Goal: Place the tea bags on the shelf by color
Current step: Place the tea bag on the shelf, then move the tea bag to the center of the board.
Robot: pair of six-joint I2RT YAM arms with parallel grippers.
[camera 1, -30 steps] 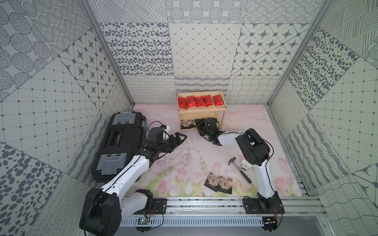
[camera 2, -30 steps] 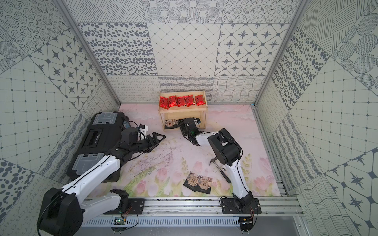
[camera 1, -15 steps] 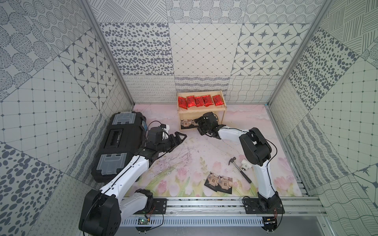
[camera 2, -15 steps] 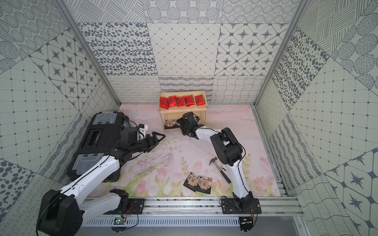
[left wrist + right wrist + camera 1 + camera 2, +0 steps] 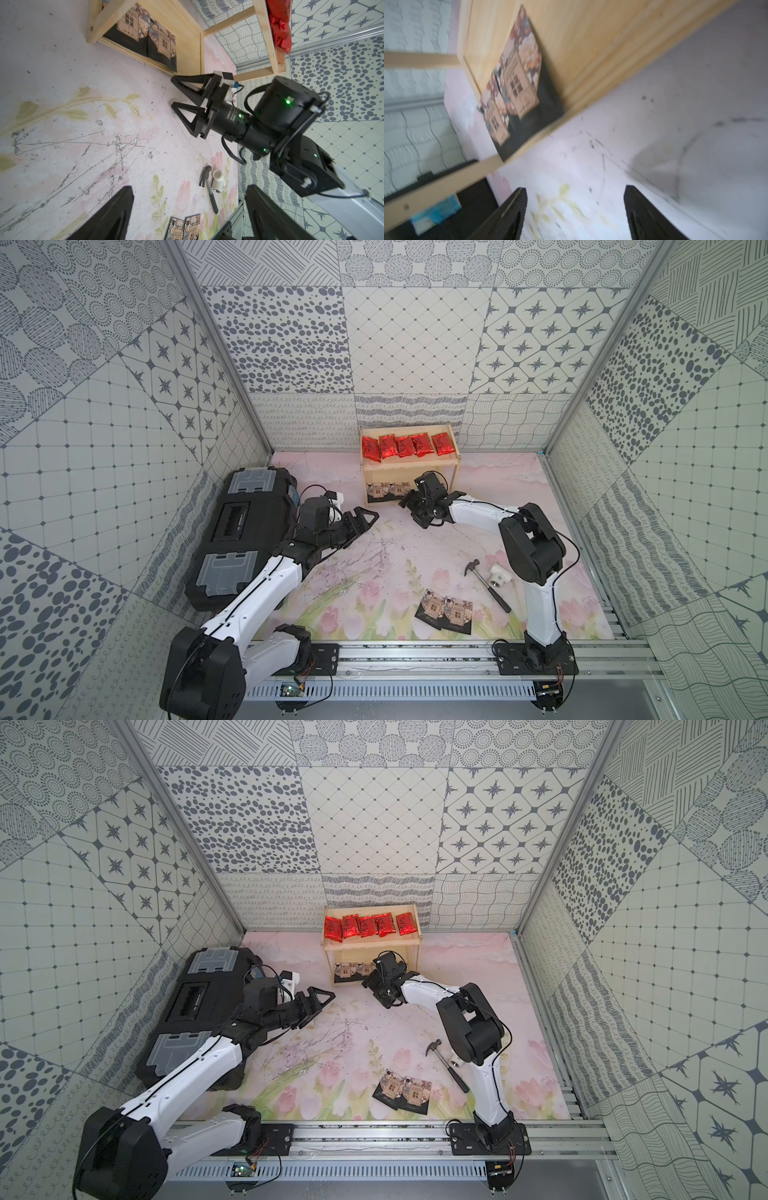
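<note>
Tea bags of shiny red foil [image 5: 405, 445], five in a row, lie on the top tier of the small pale wooden shelf [image 5: 409, 465]. Two flat dark square tea bags with tan prints [image 5: 145, 39] lie overlapping on its lower tier, whose back part the top tier hides in both top views. Two more dark tea bags [image 5: 444, 610] lie on the flowered bench [image 5: 374, 556] near my bases, cut off at the frame edge in my left wrist view. My right claw [image 5: 174, 91] hangs just before the lower tier, spread apart and empty; its wrist view is blurred. My left claw [image 5: 360, 529] hovers beside the long black toolbox [image 5: 245, 531], likewise spread, holding nothing.
</note>
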